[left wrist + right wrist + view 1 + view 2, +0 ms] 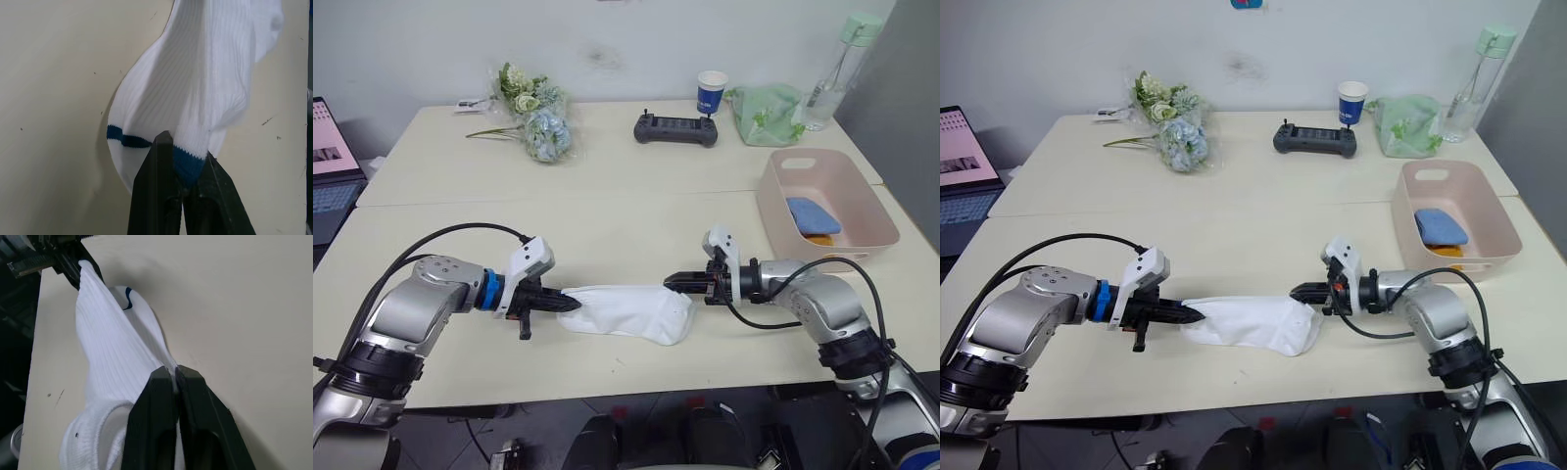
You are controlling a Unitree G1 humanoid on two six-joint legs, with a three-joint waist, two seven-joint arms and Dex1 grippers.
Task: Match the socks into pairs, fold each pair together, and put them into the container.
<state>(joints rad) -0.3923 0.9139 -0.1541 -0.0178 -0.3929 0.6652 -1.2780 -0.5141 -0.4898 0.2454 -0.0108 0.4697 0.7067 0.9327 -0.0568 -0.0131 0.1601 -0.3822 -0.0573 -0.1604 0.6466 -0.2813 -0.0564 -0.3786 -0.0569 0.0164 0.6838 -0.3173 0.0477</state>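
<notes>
**White pair held at both ends, fold pending**

Step in hand: folding the white socks [626,311]. They lie stretched on the table [607,225], in front of the container [827,208] and towards the robot's left of it, well apart from its wall.

Tool state:
- The left tool [570,304] is clenched on the blue-trimmed end of the white socks; the left wrist view shows its fingers [161,166] pinching the fabric at the blue band.
- The right tool [674,282] is clenched on the opposite end, the one nearer the container; in the right wrist view its fingers [164,382] close on a ridge of white fabric.

Container contents: a light blue bundle [813,214] lies inside, with a mustard-orange piece [819,238] showing beside it. Judged from this, two pairs are already stowed and the white pair is the last.

Next move, as a judgement: bring one held end over onto the other so the socks double up, keeping both grips firm until the layers lie together. Then carry the folded pair to the container and release it inside the rim.
</notes>
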